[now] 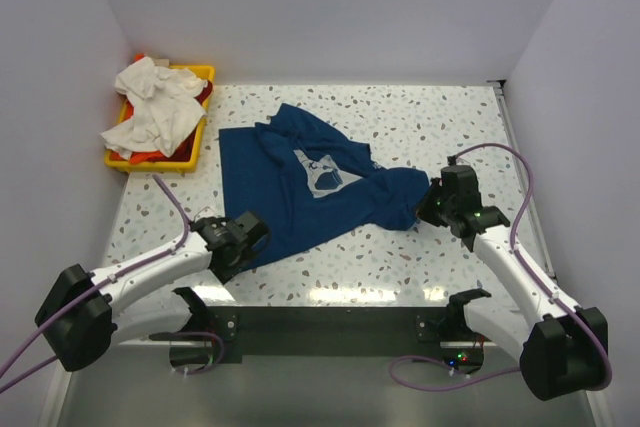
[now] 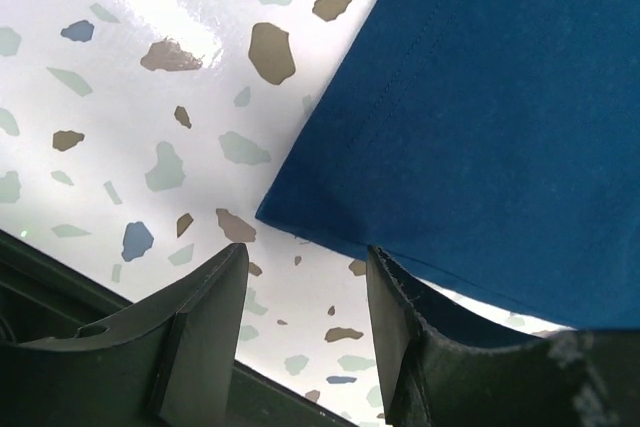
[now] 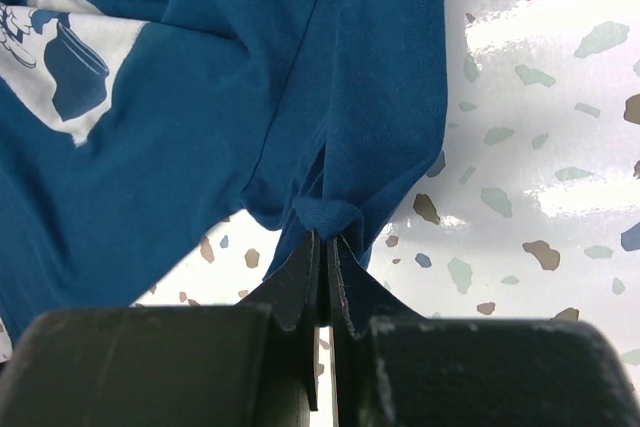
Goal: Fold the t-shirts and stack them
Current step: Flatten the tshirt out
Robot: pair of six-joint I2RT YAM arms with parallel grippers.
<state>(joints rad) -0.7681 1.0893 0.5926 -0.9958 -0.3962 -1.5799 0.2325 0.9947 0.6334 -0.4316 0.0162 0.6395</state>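
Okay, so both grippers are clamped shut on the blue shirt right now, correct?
Not quite. Only the right gripper is shut on the blue shirt, pinching a fold of it. The left wrist view shows the left gripper open at the shirt's corner, its jaws apart.

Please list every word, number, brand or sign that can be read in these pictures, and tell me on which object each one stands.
No text can be read in any view.
Pale print on the navy t-shirt: a cartoon drawing only; any letters in it are too small to tell.
Yellow tray: no label or marking shows.
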